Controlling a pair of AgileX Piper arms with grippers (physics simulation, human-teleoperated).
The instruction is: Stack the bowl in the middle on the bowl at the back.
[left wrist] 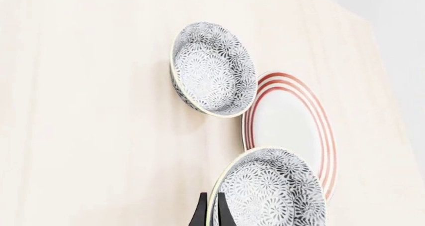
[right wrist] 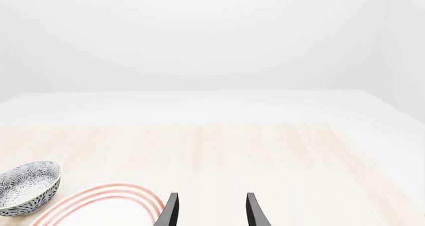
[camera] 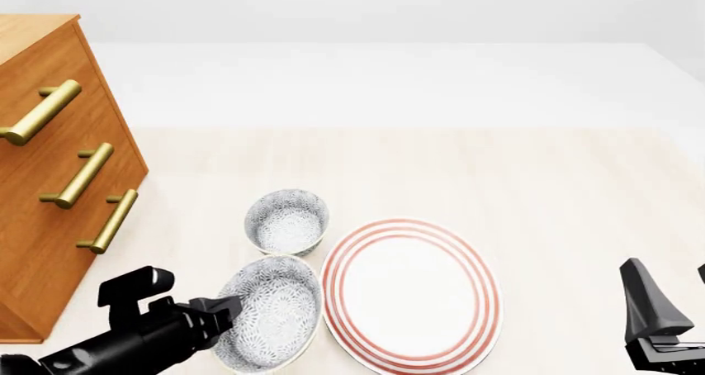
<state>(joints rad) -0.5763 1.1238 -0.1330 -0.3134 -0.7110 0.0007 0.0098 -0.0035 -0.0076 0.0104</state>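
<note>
The left gripper has its 2 dark fingers drawn close together over the left rim of the bowl in the middle, 1 finger on each side of the rim wall, pinching it. In the front view this gripper sits at the near left of the table, its black arm running off toward the near-left corner. The held bowl, white with dense grey-blue speckles, is at the near left and its right rim overlaps the left edge of the red-ringed plate; whether it rests on the table or is lifted cannot be told.

The bowl at the back, of the same pattern, stands upright just beyond it, a little farther from the arms and apart from it, close to the plate's far-left edge.

The right gripper has its 2 fingers spread with nothing between them, above bare wood just right of the plate. In the front view it is at the near right, well apart from both bowls.

A wooden drawer cabinet with 3 brass handles stands at the left.
</note>
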